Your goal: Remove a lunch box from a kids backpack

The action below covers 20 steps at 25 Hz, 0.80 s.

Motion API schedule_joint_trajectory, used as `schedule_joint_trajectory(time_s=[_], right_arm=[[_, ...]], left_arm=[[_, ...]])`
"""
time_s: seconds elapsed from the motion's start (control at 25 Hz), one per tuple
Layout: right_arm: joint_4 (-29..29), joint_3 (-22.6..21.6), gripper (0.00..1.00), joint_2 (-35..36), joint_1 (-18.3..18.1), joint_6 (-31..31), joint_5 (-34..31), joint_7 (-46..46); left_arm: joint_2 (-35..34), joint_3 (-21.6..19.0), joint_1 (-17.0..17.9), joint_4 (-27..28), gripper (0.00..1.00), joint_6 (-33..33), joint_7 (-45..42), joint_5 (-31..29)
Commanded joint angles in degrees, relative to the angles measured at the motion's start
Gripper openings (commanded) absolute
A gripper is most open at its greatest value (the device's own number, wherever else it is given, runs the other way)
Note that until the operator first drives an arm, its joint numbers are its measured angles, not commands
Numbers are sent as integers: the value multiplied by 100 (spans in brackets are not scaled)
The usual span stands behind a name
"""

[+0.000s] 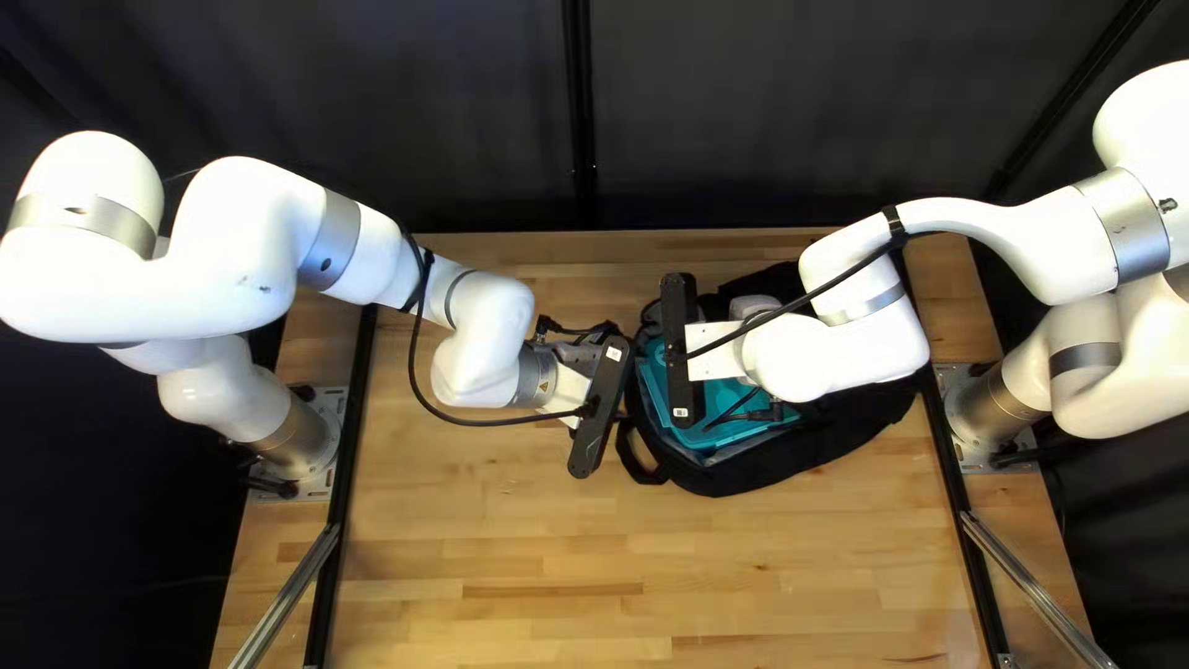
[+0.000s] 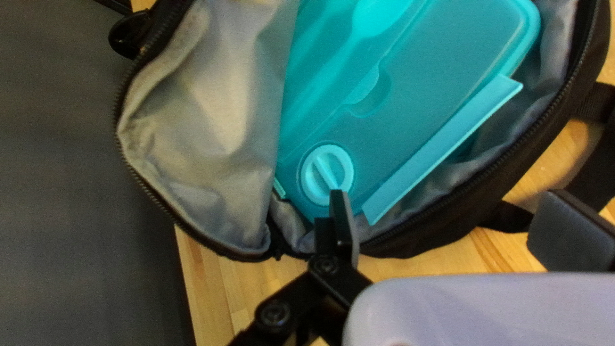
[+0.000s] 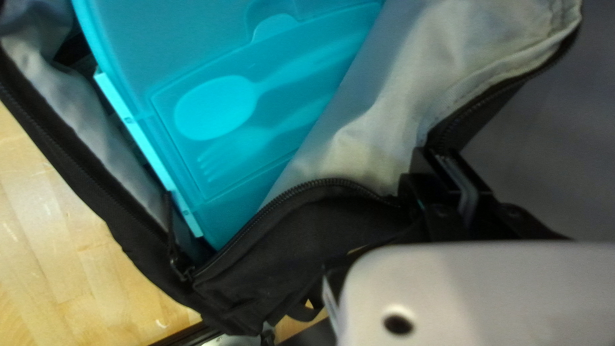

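White left arm (image 1: 378,254) and right arm (image 1: 991,229) reach inward over the surface (image 1: 496,558). The left gripper's (image 1: 572,387) 2 fingers stand wide apart; the right gripper's (image 1: 709,353) are clamped on the backpack's (image 1: 805,461) edge. Its flap (image 2: 211,115) partly covers the lunch box (image 2: 442,96) inside, knob (image 2: 327,174) end nearest the left gripper, long axis slanting away.

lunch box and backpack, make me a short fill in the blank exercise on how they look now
The lunch box lies in the backpack, whose outer fabric is ____.
Beside the fork in the box is a ____.
The left claw is not shut but ____.

Missing words: black; spoon; open
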<state>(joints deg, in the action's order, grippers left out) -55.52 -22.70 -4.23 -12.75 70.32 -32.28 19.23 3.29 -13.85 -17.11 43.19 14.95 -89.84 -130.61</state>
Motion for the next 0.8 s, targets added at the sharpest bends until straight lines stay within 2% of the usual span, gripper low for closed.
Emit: schedule_joint_trajectory(time_s=[0.04, 0.36, 0.8], right_arm=[[-16, -3, 0, 20, 1, 5, -10, 5], [-26, -5, 0, 15, 3, 14, -18, 0], [-44, -10, 0, 73, 4, -3, -32, 25]], left_arm=[[-138, -38, 42, -93, 100, 183, -26, 39], [91, -89, 81, 14, 100, 546, -317, -179], [319, -122, 81, 183, 100, 674, -610, -442]])
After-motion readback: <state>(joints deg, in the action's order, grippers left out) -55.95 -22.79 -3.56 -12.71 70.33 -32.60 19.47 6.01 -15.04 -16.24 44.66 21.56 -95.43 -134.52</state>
